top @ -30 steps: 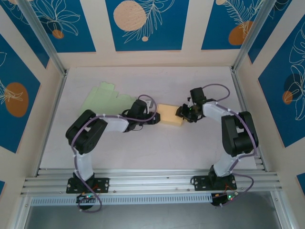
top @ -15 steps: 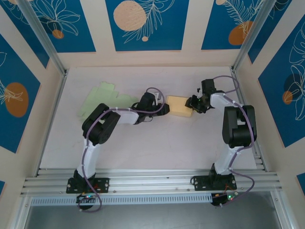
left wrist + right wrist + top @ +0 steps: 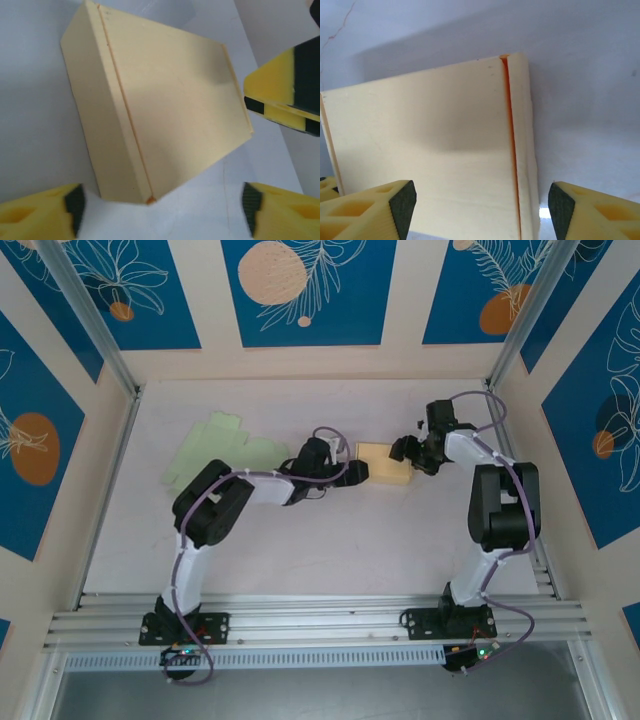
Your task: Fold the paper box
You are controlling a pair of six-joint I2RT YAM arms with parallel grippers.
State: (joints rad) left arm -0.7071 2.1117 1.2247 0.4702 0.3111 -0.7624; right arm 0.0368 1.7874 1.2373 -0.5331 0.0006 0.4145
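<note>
From the near edge of the worktop (image 3: pixel 300 550) both arms reach toward its middle, to the right of centre, where the paper box (image 3: pixel 385 464) lies closed and flat. Its long axis runs roughly left to right, parallel to the near edge, with a slight tilt.

The left end effector (image 3: pixel 352 472) sits just beside the box's left short end. Its jaws are spread wide and grip nothing, and in its wrist view the nearest box corner points into the gap between them without touching either finger.

The right end effector (image 3: pixel 408 450) is at the opposite end, by the far right corner. It is likewise spread and clamps nothing, with one finger over the top face and the other just off the side wall.

So the box lies lengthwise between the two, each about equally near. Any next press or grip would likely come inward along that axis.

Toward the far left corner, a flat green sheet (image 3: pixel 215 445) lies well apart from the box.
</note>
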